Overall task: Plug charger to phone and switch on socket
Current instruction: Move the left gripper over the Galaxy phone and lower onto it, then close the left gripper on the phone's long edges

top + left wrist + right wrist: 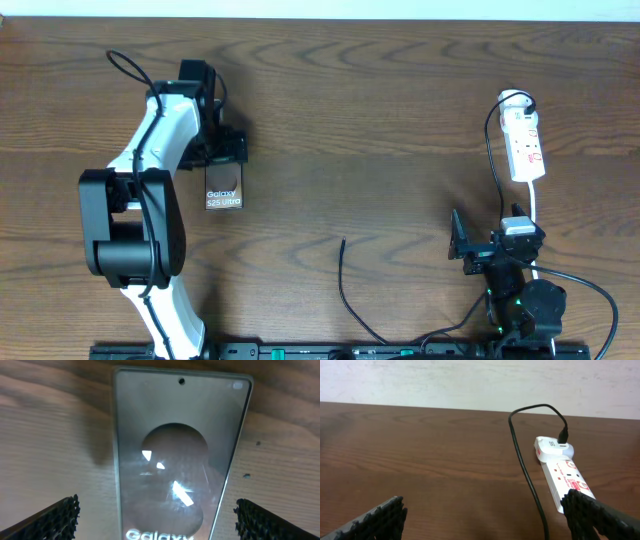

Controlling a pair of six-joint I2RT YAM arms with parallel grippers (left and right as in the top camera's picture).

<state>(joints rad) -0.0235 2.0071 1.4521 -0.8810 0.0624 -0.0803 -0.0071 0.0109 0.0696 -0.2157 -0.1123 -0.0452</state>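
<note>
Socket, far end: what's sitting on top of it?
A white adapter sits on the socket, with the black charger cable plugged into its top. The outlet beneath the adapter is covered.

counter (pixel 400 100): brown wood grain, under left fingers (pixel 55 517) and right fingers (pixel 375 520) | specks (pixel 246 476): two small dark marks ahead of left fingers | wall (pixel 445 380): pale, mottled, far ahead of right fingers

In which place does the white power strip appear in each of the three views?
Overhead: the socket lies at the upper right.
Left wrist: not in it; the phone fills that view.
Right wrist: the socket is at the right, its near end behind a finger of the right gripper.
Shared landmark: the charger plugged in at its far end, seen overhead and from the right wrist.
</note>
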